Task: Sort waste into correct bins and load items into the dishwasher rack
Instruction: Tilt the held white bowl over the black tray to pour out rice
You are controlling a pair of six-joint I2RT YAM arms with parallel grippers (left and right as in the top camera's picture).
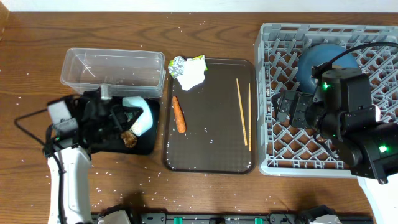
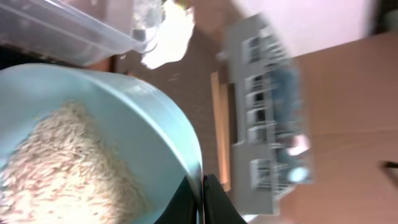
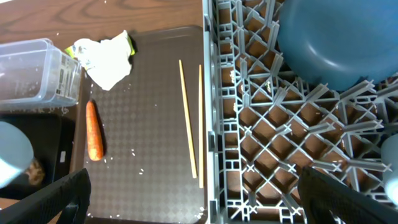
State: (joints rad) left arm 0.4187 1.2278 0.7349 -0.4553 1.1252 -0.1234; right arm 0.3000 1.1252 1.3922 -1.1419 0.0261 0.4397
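My left gripper (image 1: pixel 129 116) is shut on the rim of the pale blue bowl (image 1: pixel 140 116), which is tilted over the black tray (image 1: pixel 148 146). The left wrist view shows my left gripper (image 2: pixel 202 190) and rice (image 2: pixel 62 155) inside the bowl. A brown food scrap (image 1: pixel 129 138) lies in the black tray. The carrot (image 1: pixel 179 114), napkin (image 1: pixel 190 76), foil ball (image 1: pixel 176 63), wrapper (image 1: pixel 198 60) and chopsticks (image 1: pixel 243 112) lie on the brown serving tray. My right gripper (image 1: pixel 287 107) (image 3: pixel 196 190) is open and empty above the rack (image 1: pixel 280 158), near its left edge. The blue bowl (image 1: pixel 323 61) sits in the rack.
The clear tub (image 1: pixel 112 70) stands behind the black tray. The brown serving tray (image 1: pixel 211 155) lies between the bins and the rack. Loose rice grains are scattered over the table. A pale blue shape (image 3: pixel 392 155) shows in the rack at the right edge of the right wrist view.
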